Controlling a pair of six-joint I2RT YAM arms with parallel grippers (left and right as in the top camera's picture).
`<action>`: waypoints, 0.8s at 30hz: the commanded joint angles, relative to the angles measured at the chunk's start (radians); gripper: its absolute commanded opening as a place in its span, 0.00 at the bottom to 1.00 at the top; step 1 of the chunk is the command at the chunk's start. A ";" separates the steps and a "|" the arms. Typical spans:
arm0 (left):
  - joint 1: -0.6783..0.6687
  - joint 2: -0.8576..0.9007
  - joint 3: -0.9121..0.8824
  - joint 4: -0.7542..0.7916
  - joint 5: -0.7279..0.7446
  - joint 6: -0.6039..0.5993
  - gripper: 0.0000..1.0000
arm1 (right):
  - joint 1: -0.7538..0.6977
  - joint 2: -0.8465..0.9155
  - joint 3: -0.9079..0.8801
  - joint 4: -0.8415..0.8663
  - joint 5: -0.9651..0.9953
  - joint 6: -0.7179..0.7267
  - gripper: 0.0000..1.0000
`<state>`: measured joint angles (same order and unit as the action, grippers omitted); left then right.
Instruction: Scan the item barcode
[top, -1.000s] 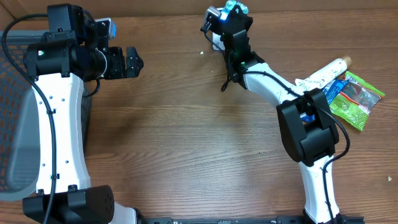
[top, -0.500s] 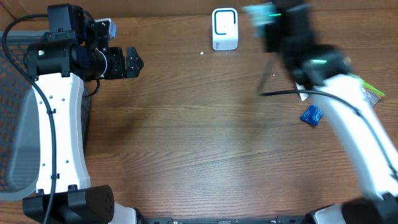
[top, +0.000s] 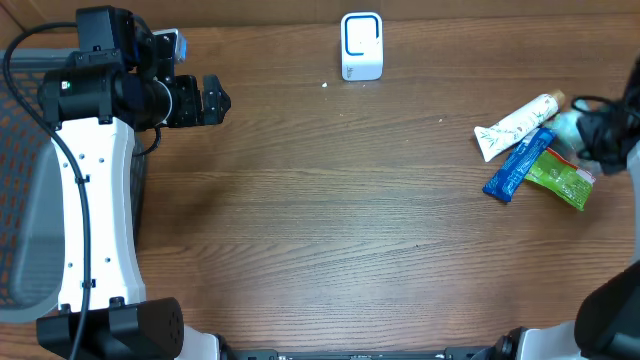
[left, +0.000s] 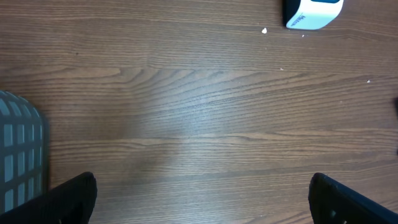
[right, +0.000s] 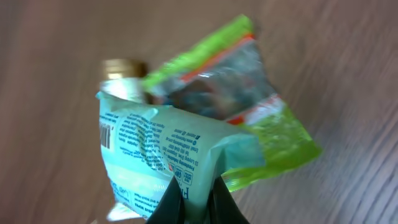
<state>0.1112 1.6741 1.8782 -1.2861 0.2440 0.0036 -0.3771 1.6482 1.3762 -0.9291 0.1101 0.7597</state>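
My right gripper (right: 196, 186) is shut on the lower edge of a pale mint pouch (right: 155, 149) with printed text and a barcode (right: 104, 134) at its left side. In the overhead view that right gripper (top: 600, 135) is at the table's far right edge, and the mint pouch (top: 568, 125) shows beside it over a pile of items. The white scanner (top: 361, 45) stands at the back middle, far from the pouch. My left gripper (top: 213, 100) hangs open at the back left with nothing between its fingers (left: 74, 199).
The pile holds a white tube (top: 517, 125), a blue packet (top: 518, 163) and a green packet (top: 560, 180). Under the pouch show the green packet (right: 255, 99) and the tube's gold cap (right: 121, 67). A grey mesh basket (top: 20, 200) stands at the left edge.
My right arm has swung away from the scanner at the back to the right edge, above the pile, with the pouch in its grip. The left arm has not moved.
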 joint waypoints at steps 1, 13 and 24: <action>0.000 0.006 0.004 0.004 0.008 0.019 1.00 | -0.024 -0.013 -0.055 0.031 -0.053 0.019 0.07; 0.000 0.006 0.004 0.004 0.008 0.019 1.00 | -0.017 -0.036 -0.045 0.005 -0.187 -0.199 0.76; 0.000 0.006 0.004 0.004 0.008 0.019 1.00 | 0.063 -0.299 0.147 -0.250 -0.350 -0.459 0.93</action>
<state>0.1112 1.6741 1.8782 -1.2861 0.2436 0.0036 -0.3489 1.4624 1.4544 -1.1461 -0.1738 0.4129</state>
